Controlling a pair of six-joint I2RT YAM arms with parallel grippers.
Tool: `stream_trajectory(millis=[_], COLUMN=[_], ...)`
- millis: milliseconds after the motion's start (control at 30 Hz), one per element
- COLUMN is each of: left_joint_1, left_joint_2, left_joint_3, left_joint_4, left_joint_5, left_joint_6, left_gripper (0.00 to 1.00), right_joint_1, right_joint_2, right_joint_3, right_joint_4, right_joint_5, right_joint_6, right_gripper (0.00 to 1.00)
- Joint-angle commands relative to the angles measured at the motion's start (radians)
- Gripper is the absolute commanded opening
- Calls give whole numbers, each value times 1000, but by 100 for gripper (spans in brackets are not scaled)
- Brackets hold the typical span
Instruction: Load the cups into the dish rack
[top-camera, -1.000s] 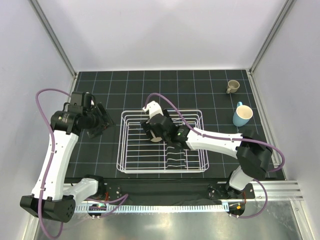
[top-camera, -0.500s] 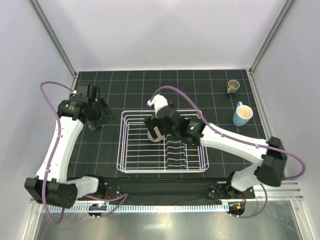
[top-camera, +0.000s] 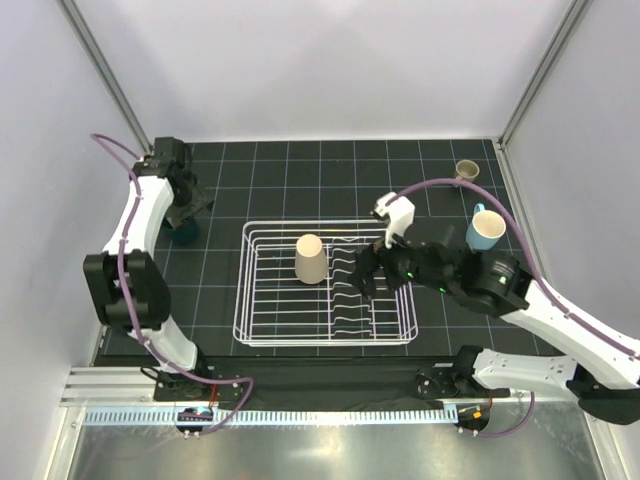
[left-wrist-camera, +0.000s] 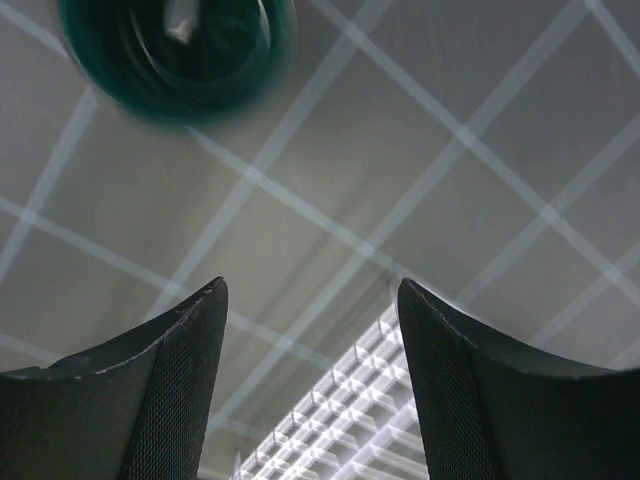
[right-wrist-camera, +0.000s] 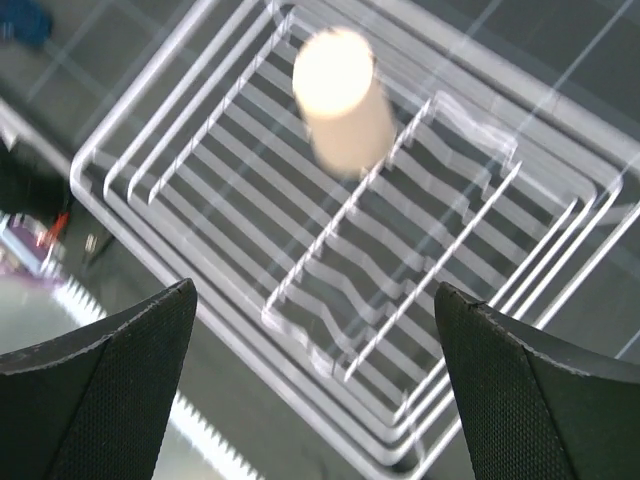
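Note:
The white wire dish rack (top-camera: 322, 342) lies mid-table. A beige handleless cup (top-camera: 310, 258) sits in its left half, also in the right wrist view (right-wrist-camera: 343, 100) among the rack's wires (right-wrist-camera: 140, 95). My right gripper (top-camera: 364, 277) is open and empty over the wavy dividers, right of the beige cup and apart from it (right-wrist-camera: 315, 300). My left gripper (top-camera: 186, 216) is open and empty just above a dark teal-green mug (top-camera: 181, 236) left of the rack. In the left wrist view the mug (left-wrist-camera: 175, 50) is blurred, beyond my open fingertips (left-wrist-camera: 312, 300).
A light blue mug (top-camera: 486, 228) with a handle stands right of the rack. A small tan mug (top-camera: 466, 170) stands at the far right corner. The left wall post is close behind my left arm. The rack's corner shows in the left wrist view (left-wrist-camera: 340, 430).
My right gripper let go of the beige cup and pulled back to the right, leaving it in the rack. My left arm moved farther forward over the teal mug.

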Motion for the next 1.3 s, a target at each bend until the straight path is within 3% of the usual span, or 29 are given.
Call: stream_trajectory(millis=[0, 200, 533, 833, 967, 1100, 1267], left_joint_1=[88, 125, 140, 140, 142, 140, 99], left_joint_2=[49, 171, 298, 405, 410, 399, 180], left_joint_3=[79, 178, 201, 253, 254, 268, 140], left_joint_4=[146, 152, 154, 54, 54, 11, 54], left_joint_5=[3, 22, 24, -17, -20, 21, 176], left_joint_6=[88, 182, 187, 144, 150, 130, -9], left_gripper=[67, 70, 65, 33, 2, 0, 0], right_joint_1=[1, 1, 0, 0, 0, 1, -11], right_joint_2=[-75, -174, -145, -96, -47, 21, 121], right_joint_3=[-71, -162, -48, 1, 36, 111, 229], right_joint_4=[-134, -157, -225, -205, -196, -197, -210], right_joint_5=[-92, -137, -19, 1, -6, -8, 20], right_joint_6=[101, 235, 244, 241, 230, 184, 101], right_gripper=[100, 100, 100, 100, 100, 100, 100])
